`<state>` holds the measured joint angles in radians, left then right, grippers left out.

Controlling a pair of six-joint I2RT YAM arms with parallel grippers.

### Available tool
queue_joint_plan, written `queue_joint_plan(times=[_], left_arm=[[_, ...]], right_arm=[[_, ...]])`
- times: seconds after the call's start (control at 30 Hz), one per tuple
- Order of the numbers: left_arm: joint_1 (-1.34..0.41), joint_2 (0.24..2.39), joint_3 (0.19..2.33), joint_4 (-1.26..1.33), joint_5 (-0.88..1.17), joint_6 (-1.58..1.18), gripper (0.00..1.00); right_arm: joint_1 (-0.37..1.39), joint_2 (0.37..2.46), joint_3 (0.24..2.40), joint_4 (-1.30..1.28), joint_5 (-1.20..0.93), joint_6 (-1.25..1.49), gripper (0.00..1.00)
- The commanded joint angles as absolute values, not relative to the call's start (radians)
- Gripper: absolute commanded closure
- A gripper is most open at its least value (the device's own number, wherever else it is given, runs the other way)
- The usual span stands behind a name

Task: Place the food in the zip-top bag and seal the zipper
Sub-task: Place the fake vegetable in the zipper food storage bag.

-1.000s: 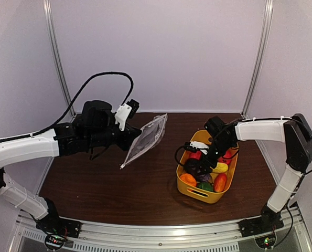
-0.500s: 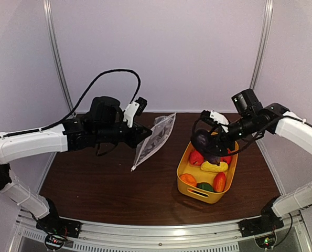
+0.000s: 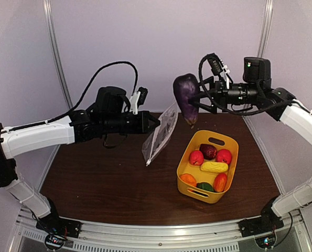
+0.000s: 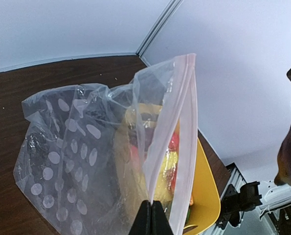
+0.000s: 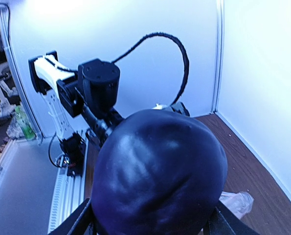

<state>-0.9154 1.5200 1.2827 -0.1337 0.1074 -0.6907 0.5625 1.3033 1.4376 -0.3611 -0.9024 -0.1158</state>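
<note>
Gripping eggplant [image 3: 186, 97] beside bag [image 3: 161, 134], yellow tub [image 3: 211, 198] below.

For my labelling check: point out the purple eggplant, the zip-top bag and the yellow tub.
purple eggplant [image 3: 186, 97], top external view, middle of its glossy body.
zip-top bag [image 3: 162, 133], top external view, middle of the dotted side panel.
yellow tub [image 3: 211, 198], top external view, near outer wall.

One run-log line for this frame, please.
left end effector: shut on bag at zipper, mouth unsealed | right end effector: shut on eggplant, aloft beside bag | tub: other food inside
</note>
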Motion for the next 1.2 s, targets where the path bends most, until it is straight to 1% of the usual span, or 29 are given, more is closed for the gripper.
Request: queue_joint_plan(times=[0.0,0.2,0.27,0.4,0.53,1.0,1.17], left_arm=[[-0.911,1.535,1.317,-0.083,0.127,-0.806,1.0],[-0.914,1.532,1.352,-0.091,0.156,-0.847,1.0],[-0.914,1.523,1.354,-0.093,0.16,-0.855,1.0],[-0.914,1.496,1.356,-0.097,0.172,-0.882,1.0],[-0.914,1.463,1.368,-0.129,0.162,-0.884,1.0],[-0.914,1.369,1.338,-0.155,0.12,-0.885,1.0],[-0.913,1.338,1.315,-0.153,0.089,-0.878,1.0]], right_arm=[[0.606,1.359,1.471,-0.103,-0.974,0.101,0.67],[0.676,1.421,1.501,-0.088,-0.917,0.029,0.67],[0.688,1.439,1.512,-0.105,-0.894,-0.025,0.64],[0.696,1.469,1.538,-0.124,-0.857,-0.115,0.64],[0.696,1.493,1.547,-0.114,-0.838,-0.142,0.64],[0.702,1.489,1.467,-0.132,-0.748,-0.246,0.65],[0.715,1.462,1.419,-0.171,-0.708,-0.306,0.62]])
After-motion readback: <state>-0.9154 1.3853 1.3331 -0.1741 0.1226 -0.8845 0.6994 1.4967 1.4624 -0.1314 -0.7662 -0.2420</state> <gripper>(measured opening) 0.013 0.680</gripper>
